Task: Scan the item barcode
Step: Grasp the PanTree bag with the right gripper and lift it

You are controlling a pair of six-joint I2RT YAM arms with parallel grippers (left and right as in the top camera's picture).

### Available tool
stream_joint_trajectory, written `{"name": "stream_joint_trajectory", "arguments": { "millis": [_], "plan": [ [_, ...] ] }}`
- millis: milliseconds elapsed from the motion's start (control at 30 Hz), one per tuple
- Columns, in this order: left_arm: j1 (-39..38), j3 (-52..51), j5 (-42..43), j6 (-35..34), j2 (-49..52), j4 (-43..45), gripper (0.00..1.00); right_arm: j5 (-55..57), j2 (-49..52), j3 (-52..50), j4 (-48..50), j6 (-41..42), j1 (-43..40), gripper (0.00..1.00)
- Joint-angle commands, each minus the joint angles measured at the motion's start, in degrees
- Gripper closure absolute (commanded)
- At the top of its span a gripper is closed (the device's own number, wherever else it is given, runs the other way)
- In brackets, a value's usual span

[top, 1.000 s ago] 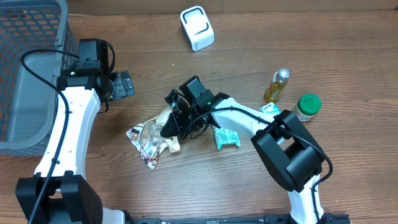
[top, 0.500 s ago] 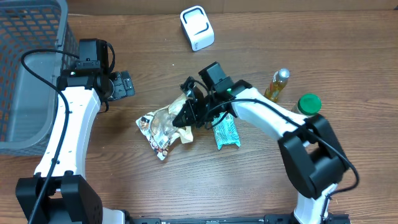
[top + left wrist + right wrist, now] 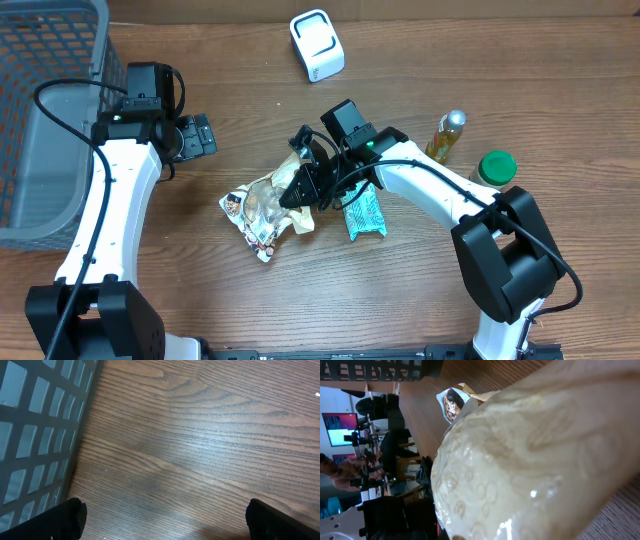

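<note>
Right gripper (image 3: pixel 300 188): clamped shut on the bag (image 3: pixel 262 210).
Left gripper (image 3: pixel 196 136): jaws wide apart, empty, beside the basket (image 3: pixel 50 50).
Scanner (image 3: pixel 317 45): well apart from the bag.

1. The basket (image 3: pixel 40 110) walls the left edge of the tabletop (image 3: pixel 240 85); wood beside my left tool (image 3: pixel 203 136) lies bare.
2. The snack bag (image 3: pixel 262 208) in my right tool (image 3: pixel 300 190), plus a green packet (image 3: pixel 365 213), crowd the middle.
3. A bottle (image 3: pixel 446 137) and jar (image 3: pixel 494 171) guard the right edge.
</note>
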Motion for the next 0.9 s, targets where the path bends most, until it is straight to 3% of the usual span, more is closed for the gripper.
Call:
{"name": "stream_joint_trajectory", "arguments": {
  "millis": [0, 667, 867],
  "plan": [
    [-0.1, 0.2, -0.7, 0.5, 0.5, 0.1, 0.01, -1.2, -1.4, 1.2, 0.2, -1.0, 0.2, 0.96],
    [-0.1, 0.2, -0.7, 0.5, 0.5, 0.1, 0.0, -1.0, -1.4, 1.3, 0.6, -1.3, 0.1, 0.96],
    [-0.1, 0.2, -0.7, 0.5, 0.5, 0.0, 0.01, 4.7, -1.9, 7.2, -3.9, -2.3, -1.3, 0.96]
  ]
}}
